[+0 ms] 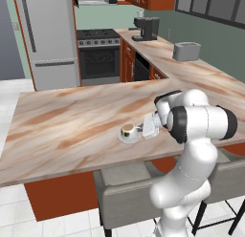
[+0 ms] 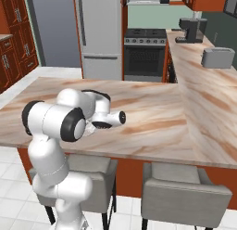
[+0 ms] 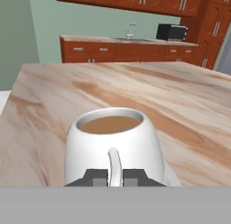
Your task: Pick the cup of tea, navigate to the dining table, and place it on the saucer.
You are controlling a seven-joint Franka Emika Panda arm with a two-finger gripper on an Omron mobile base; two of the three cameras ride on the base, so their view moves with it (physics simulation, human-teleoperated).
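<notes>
The two dark fingertips (image 3: 97,176) pinch the thin white handle, jaws nearly closed, so the gripper (image 3: 115,177) holds the round-bellied white cup of brown tea (image 3: 113,144) upright and level. The cup is held just above the small flat white saucer (image 1: 125,139) atop the tan marbled dining table (image 1: 57,121), apparently awaiting release.

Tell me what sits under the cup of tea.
The cup of tea hovers just above the saucer, on the dining table. The cup covers the saucer's middle; its rim shows.

Saucer (image 3: 170,177) mostly hidden beneath cup of tea (image 3: 113,148).
</notes>
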